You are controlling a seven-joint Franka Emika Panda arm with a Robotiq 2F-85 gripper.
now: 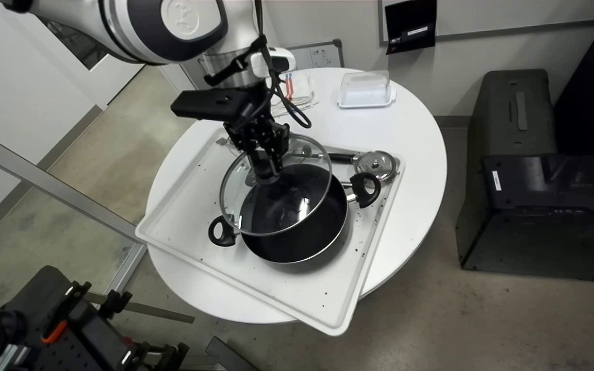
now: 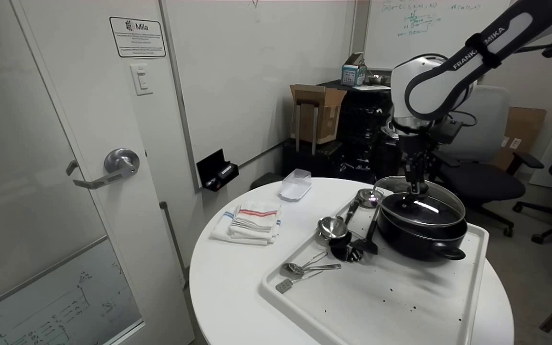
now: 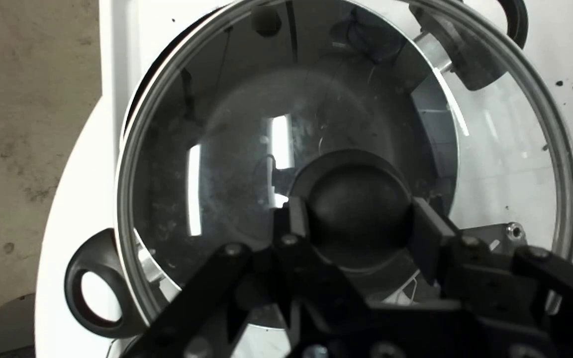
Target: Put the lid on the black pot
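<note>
Claw (image 3: 361, 223), gripping knob (image 3: 361, 199) of seemingly off-centre lid (image 3: 316, 119): early release could drop it askew on black pot (image 1: 315, 237).

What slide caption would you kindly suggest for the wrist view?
Gripper holding the glass lid by its dark knob, the black pot visible beneath.

This looks like a robotics lab: a Franka arm (image 2: 467, 60), a scribbled-on whiteboard (image 2: 391, 48), an office chair (image 2: 479, 186) and a posted sign (image 2: 137, 37) (headed "Mila").
</note>
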